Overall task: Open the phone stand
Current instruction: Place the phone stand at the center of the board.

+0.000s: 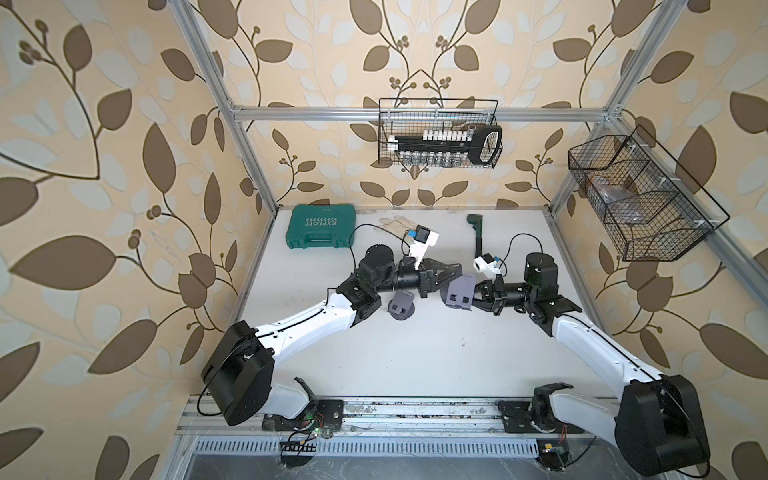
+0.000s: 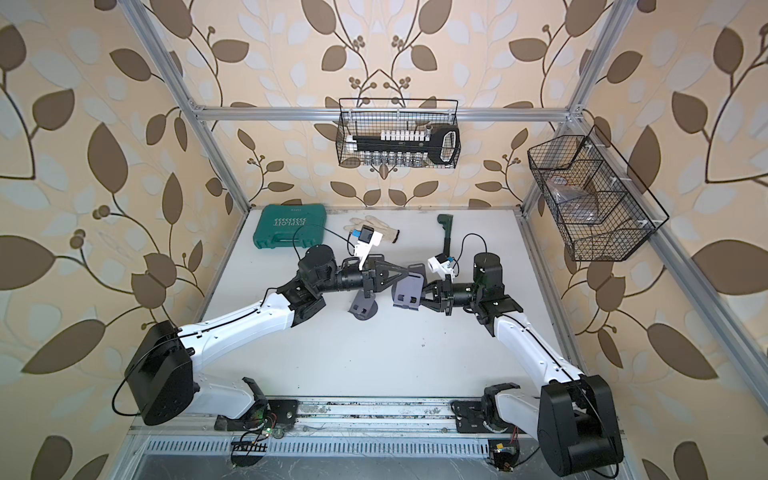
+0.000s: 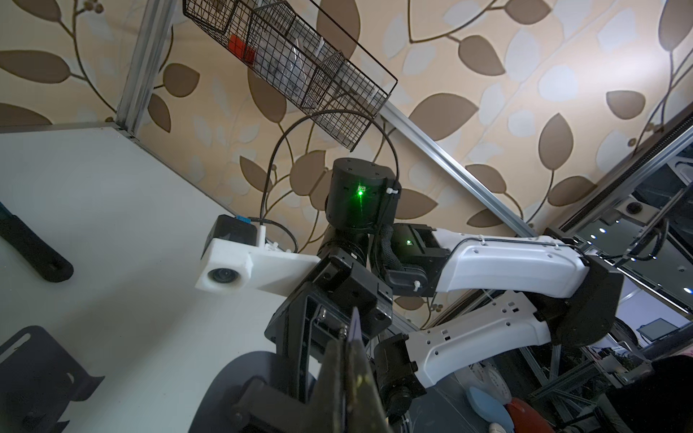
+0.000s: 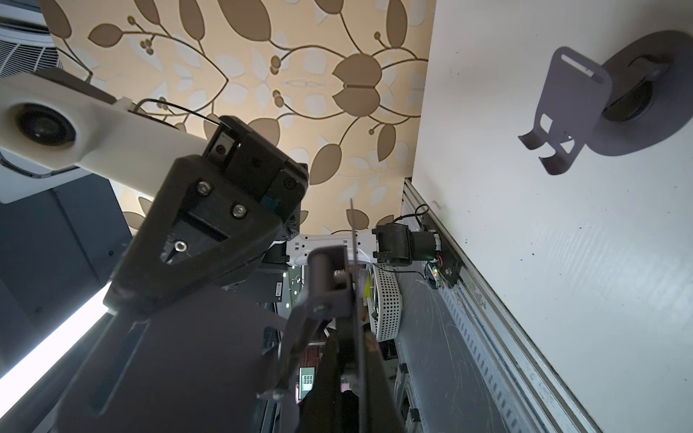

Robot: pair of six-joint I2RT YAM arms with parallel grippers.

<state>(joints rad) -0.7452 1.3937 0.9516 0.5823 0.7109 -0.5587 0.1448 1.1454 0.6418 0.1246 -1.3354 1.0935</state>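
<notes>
Two phone stands: one is lifted over the middle of the desk [image 1: 415, 353] and one stands on it.
Writing: "EXPLOIT" is printed in white on the near side of a row of arrowheads on the green tool case [image 1: 321, 226] at the desk's far left corner. It reads upside down from the near edge. A small mark by the case's far rim is too small to read.
Held phone stand [image 1: 457, 293]: dark grey and clear of the desk surface, it hangs between the two grippers about midway between the left and right edges.
Axis: the rest plate's long axis runs roughly from the far edge to the near edge, slightly skewed. The slotted end points to the far edge. The lip end, with two rectangular cut-outs, points to the near edge.
Left gripper [image 1: 459, 271]: the fingers [image 3: 337, 375] are pressed together on a thin plate of the held stand, seen edge-on, at its slotted end.
Right gripper [image 1: 476, 298]: the fingers [image 4: 333, 367] pinch a thin plate of the same stand, reaching in from the right edge side.
Second phone stand [image 1: 401, 305]: it sits just left of the held one, under the left wrist. Its round base lies flat on the desk, its plate is raised, and the lip end faces the near edge.
Far edge: a pale glove [image 1: 395, 224] and a dark green tool [image 1: 476, 232] lie there.
Frame: a wire basket [image 1: 440, 133] holds a socket rail.
</notes>
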